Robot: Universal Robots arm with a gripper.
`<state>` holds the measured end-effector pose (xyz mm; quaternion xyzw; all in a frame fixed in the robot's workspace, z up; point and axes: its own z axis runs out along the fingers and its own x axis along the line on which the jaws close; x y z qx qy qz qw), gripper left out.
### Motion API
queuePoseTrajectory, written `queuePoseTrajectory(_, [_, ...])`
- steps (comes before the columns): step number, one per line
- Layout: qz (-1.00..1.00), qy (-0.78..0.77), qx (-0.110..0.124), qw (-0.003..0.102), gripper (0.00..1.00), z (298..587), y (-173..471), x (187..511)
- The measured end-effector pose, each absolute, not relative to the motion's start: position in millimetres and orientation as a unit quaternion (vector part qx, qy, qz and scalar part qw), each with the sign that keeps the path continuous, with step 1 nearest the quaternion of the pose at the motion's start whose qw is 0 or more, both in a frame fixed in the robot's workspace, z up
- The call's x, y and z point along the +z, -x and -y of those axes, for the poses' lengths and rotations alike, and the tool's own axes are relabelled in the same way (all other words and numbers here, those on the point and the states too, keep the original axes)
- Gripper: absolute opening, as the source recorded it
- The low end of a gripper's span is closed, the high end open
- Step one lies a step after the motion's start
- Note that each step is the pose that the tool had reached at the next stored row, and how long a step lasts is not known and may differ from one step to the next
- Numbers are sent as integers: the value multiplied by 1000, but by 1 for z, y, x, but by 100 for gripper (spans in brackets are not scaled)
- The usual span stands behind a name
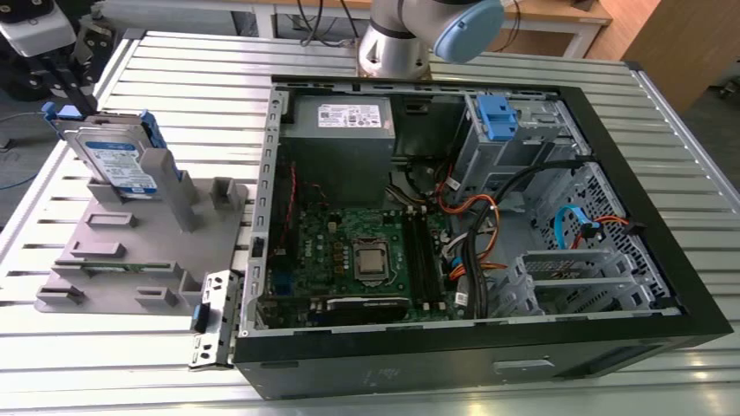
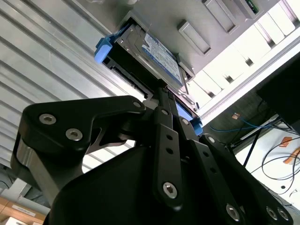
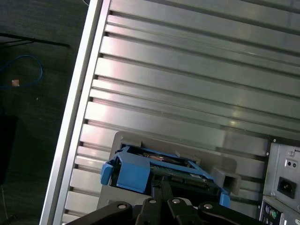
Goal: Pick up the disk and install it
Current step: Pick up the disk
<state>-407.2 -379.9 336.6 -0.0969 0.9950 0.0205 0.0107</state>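
- While the flat rectangular silver-metal disk point(image 1: 116, 163), with its white-and-blue label and blue plastic bracket, is standing upright in a slot of the grey plastic fixture point(image 1: 156, 234), jamming is being judged the main risk. A pull made off the slot's line would probably be wedging the bracket against the slot walls.
- A slip is also being judged possible, because the disk is being approached at one narrow edge, between the blue end tabs point(image 2: 103, 47). A shallow or off-centre hold could be letting the drive swing or drop.
- A knock against the rim of the open black computer case point(image 1: 463, 368) is being judged a further hazard. The fixture is lying close beside the case, toward the exterior view's left on the slatted aluminium table point(image 1: 116, 364).
- The state of the black claw point(image 2: 165, 91) is not being shown: released, clenched or grasping cannot be told.
- In both wrist views the claw is being seen at the disk's upper edge, between the end tabs. Whether it is touching or just beside that edge cannot be told.
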Motion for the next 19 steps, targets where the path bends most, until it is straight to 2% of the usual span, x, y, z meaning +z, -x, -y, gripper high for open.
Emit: queuePoseTrajectory(19, [-979, 204, 21, 8, 11, 380, 407, 336])
